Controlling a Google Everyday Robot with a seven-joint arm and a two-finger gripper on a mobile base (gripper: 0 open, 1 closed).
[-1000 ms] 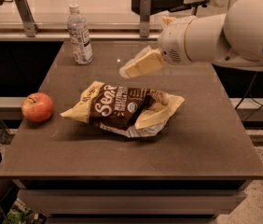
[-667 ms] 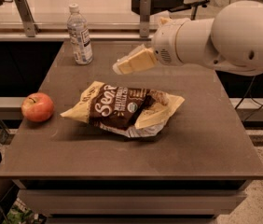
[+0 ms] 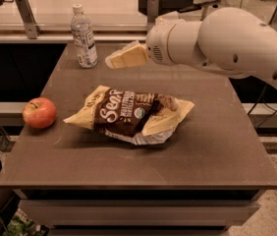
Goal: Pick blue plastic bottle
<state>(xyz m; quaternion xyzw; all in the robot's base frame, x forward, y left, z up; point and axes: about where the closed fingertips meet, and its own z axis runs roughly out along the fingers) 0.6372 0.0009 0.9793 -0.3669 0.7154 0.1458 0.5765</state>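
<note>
The blue plastic bottle (image 3: 84,36) stands upright at the far left corner of the brown table (image 3: 217,151). It is clear and ribbed, with a white cap and a white label. My gripper (image 3: 113,61) hangs above the table just right of the bottle, at about the height of its upper half, pointing left toward it. A small gap separates the gripper from the bottle. It holds nothing that I can see.
A brown and cream snack bag (image 3: 131,114) lies in the middle of the table. A red apple (image 3: 40,112) sits at the left edge. Behind the table runs a counter with metal posts (image 3: 26,16).
My arm and gripper have moved left across the table toward the bottle. The bottle, bag and apple have not moved.
</note>
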